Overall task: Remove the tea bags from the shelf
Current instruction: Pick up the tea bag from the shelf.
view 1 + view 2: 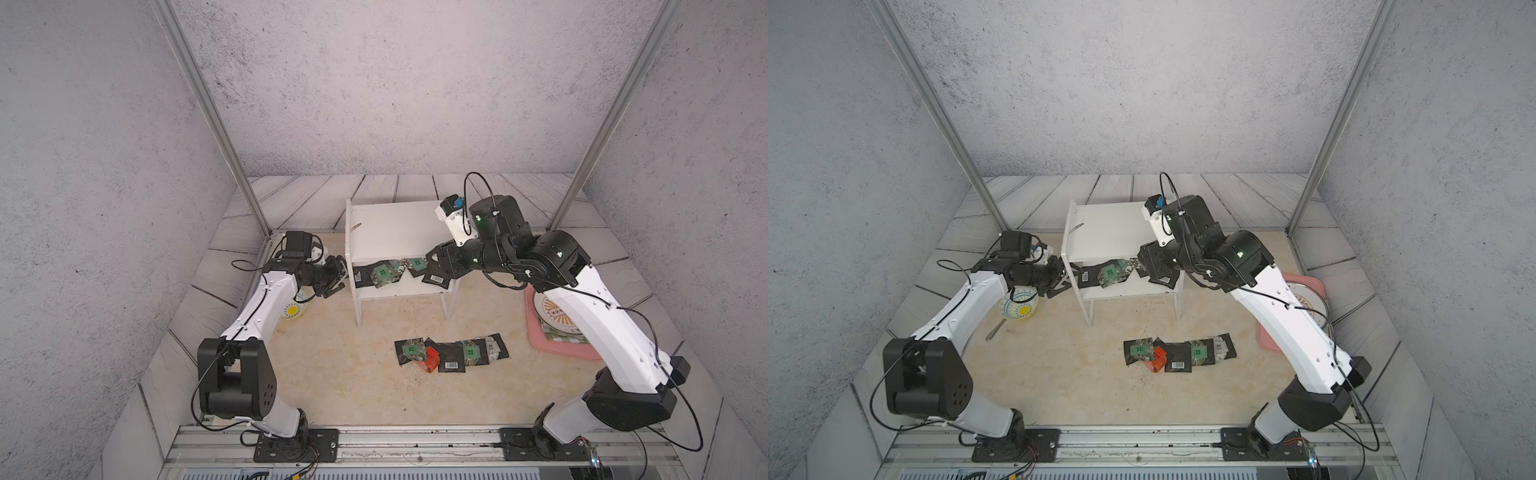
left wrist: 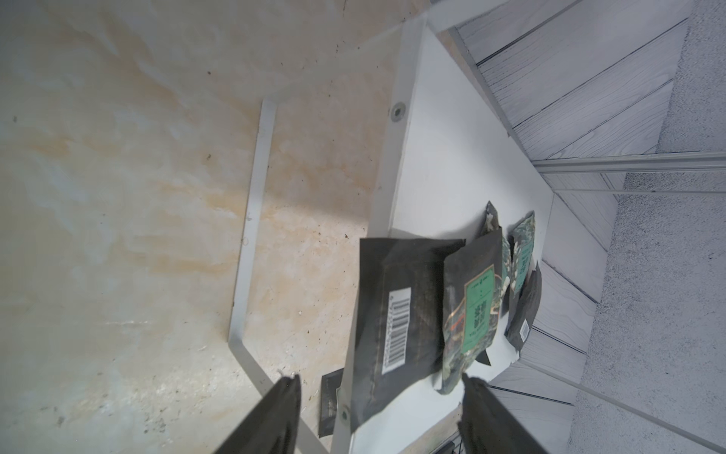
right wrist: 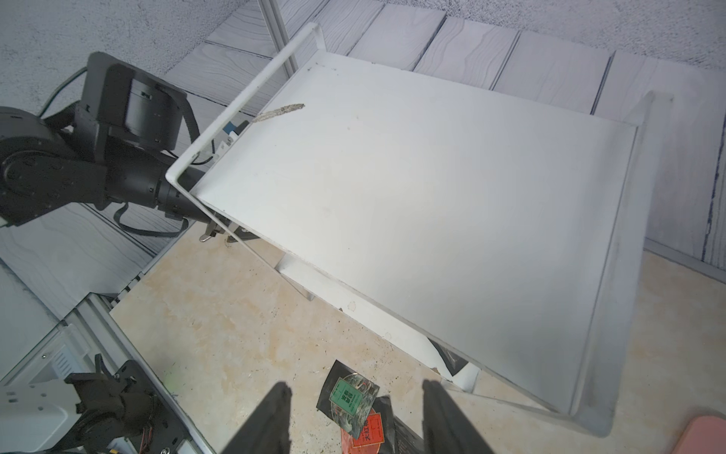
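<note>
The white shelf [image 1: 395, 228] stands at the back middle of the table. Several black tea bags [image 1: 384, 274] lie on its lower board, one hanging over the left end [image 1: 436, 279]. My left gripper [image 1: 338, 276] is open at the shelf's left end. In the left wrist view its fingers [image 2: 288, 401] flank the near end of a barcode tea bag [image 2: 396, 314] without touching it. My right gripper [image 1: 434, 264] is open at the shelf's right end and holds nothing. Several more tea bags [image 1: 451, 353], one of them red-orange [image 3: 365, 432], lie on the table in front.
A patterned bowl [image 1: 293, 309] with a spoon [image 1: 994, 330] sits under my left arm. A pink tray [image 1: 557, 345] holding a plate [image 1: 552, 311] lies at the right, partly under my right arm. A small brown scrap [image 1: 355, 226] lies on the shelf's top board.
</note>
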Robot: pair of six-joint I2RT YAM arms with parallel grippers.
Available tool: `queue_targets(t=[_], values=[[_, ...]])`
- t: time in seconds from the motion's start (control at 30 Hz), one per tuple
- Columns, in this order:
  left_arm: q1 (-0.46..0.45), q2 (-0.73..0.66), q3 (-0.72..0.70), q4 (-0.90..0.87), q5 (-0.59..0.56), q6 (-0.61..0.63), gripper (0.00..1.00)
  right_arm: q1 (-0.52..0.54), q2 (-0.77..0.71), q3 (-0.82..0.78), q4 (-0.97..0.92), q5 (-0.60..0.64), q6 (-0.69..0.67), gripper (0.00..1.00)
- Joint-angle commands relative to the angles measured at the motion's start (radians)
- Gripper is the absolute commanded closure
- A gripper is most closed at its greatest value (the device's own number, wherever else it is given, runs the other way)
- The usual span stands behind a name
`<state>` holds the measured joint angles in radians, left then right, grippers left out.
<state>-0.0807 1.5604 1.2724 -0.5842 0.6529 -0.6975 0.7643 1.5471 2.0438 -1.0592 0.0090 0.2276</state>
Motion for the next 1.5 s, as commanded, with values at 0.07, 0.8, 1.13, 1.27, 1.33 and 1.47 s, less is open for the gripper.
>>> queue_targets(t=[0.07, 0.8, 1.13, 1.27, 1.33, 1.47], values=[[-0.005, 0.056, 0.031, 0.02, 0.036, 0.006, 0.35, -0.015, 0.044, 0.024, -0.008, 0.022, -0.007, 0.44], [-0.021, 0.075, 0.013, 0.067, 0.059, 0.019, 0.77, -0.027, 0.043, -0.052, 0.03, 0.023, 0.009, 0.44], [-0.016, 0.035, 0.008, 0.031, 0.033, 0.046, 0.89, -0.031, 0.043, -0.075, 0.039, 0.027, 0.012, 0.44], [-0.005, 0.016, 0.011, 0.016, 0.03, 0.05, 0.92, -0.035, 0.043, -0.082, 0.041, 0.027, 0.013, 0.44], [0.003, 0.006, 0.012, 0.01, 0.03, 0.055, 0.92, -0.035, 0.044, -0.085, 0.044, 0.027, 0.013, 0.44], [0.023, -0.02, 0.01, -0.01, 0.025, 0.064, 0.94, -0.039, 0.046, -0.088, 0.047, 0.024, 0.015, 0.44]])
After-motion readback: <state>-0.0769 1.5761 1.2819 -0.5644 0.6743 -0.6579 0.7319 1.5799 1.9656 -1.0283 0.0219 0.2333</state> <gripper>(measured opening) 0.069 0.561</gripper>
